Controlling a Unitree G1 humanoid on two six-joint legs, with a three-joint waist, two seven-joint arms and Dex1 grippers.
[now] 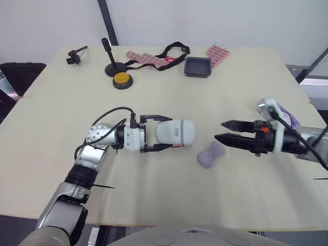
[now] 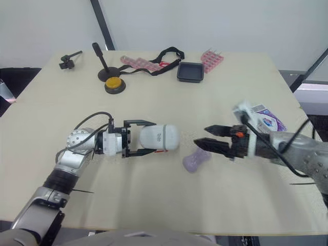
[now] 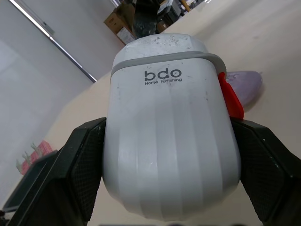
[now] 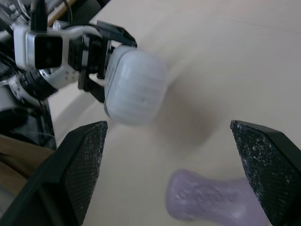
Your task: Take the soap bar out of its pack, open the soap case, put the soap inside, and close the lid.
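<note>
Noted soap (image 1: 211, 154) lying bare on the table (image 1: 154, 92) toward the front edge. Just beyond, had left gripper (image 1: 163, 133) clamped on the shut case (image 1: 182, 132), seemingly steadying it for opening; had right gripper (image 1: 220, 130) spread beside soap, likely to grasp the case. Spotted pack (image 1: 279, 111) by right edge.

Partly seen: the case, the soap and its wrapper.

The left hand (image 1: 170, 133) covers the rear end of the white ribbed plastic soap case (image 1: 177, 131). The case's small red clip (image 3: 230, 96) sits half tucked behind its side wall. In the left wrist view the lavender waisted soap bar (image 1: 211, 154) is mostly hidden behind the case. In the right wrist view the picture's edge crops the soap bar, and its embossed lettering is too blurred to read. The crumpled white-and-purple soap wrapper (image 1: 281, 114) lies partly behind the wrist of the right hand (image 1: 219, 130), and its print is too small to make out.
</note>
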